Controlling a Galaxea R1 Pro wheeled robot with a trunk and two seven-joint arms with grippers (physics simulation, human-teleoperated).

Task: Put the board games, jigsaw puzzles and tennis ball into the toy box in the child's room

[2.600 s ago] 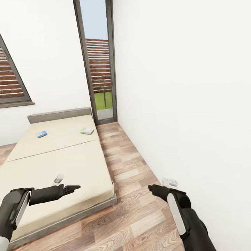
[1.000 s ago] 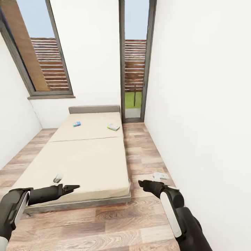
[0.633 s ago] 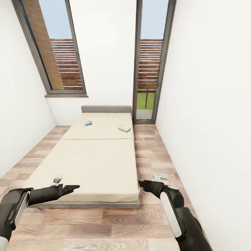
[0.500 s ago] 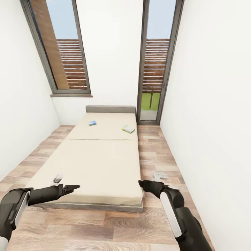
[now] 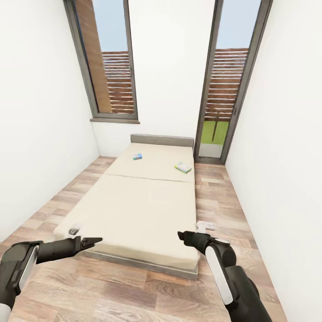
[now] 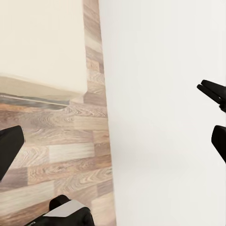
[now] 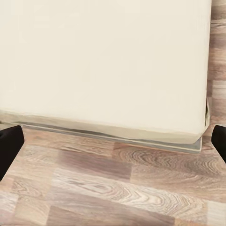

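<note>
Head view: bed (image 5: 143, 201) lying with its long axis running from 6 o'clock toward 12, grey headboard (image 5: 162, 140) at the far end against the white wall, foot end nearest the robot. Two board games on the far mattress half: blue board game (image 5: 137, 156) at about 11 o'clock from the mattress seam's middle, green board game (image 5: 183, 167) at about 2 o'clock, close to the bed's right edge, its long axis turned slightly aslant to the bed's. Well apart from each other, both flat. Tall window (image 5: 112, 67) at 11 o'clock, glazed door (image 5: 226, 85) at 1 o'clock. Left tool (image 5: 93, 242) at 8 o'clock over the bed's near corner, fingertips spread wide, holding nothing. Right tool (image 5: 182, 235) at 5 o'clock by the bed's right near corner; released and empty. Against 0.5 s ago: whole scene shifted rightward and the bed now angled, foot end swung toward 7 o'clock, so a camera turn, not a move of the games; arms at the same places in the picture.

Left wrist view: wood-plank floor (image 6: 61, 150), white wall, a corner of the beige mattress (image 6: 42, 42); dark fingers (image 6: 9, 148) at opposite picture edges, spread wide, empty.

Right wrist view: foot end of the bed (image 7: 108, 66) and its grey frame over the planks; dark fingertips (image 7: 9, 143) at both edges, far apart, empty.
</note>
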